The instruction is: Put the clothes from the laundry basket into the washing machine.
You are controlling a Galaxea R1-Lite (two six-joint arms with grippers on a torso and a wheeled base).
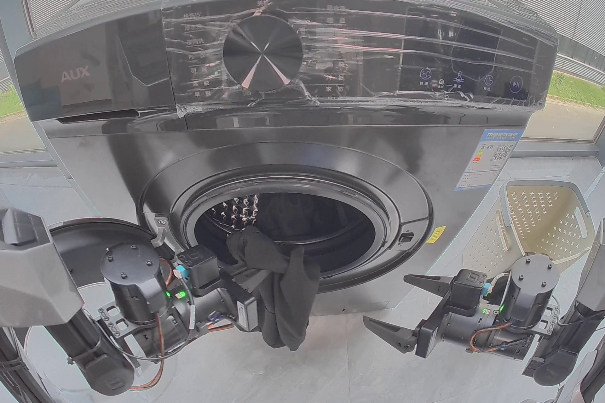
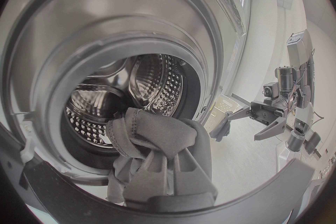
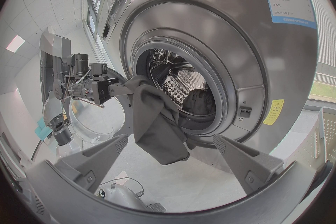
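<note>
The grey washing machine (image 1: 283, 127) stands with its round door (image 1: 82, 240) swung open to the left. My left gripper (image 1: 247, 269) is at the lower left rim of the drum opening (image 1: 290, 221), shut on a black garment (image 1: 287, 297). The cloth hangs down in front of the rim. Its bunched top lies over the fingers (image 2: 154, 174), just before the drum (image 2: 147, 84). Another dark garment (image 3: 200, 102) lies inside the drum. My right gripper (image 1: 394, 303) hangs open and empty, low and right of the opening, beside the cream laundry basket (image 1: 545, 218).
The basket stands upright on the floor to the right of the machine. A dark cloth-like shape (image 2: 220, 128) shows by the basket (image 2: 224, 102). Pale floor (image 1: 353, 360) lies open below the drum between the two arms.
</note>
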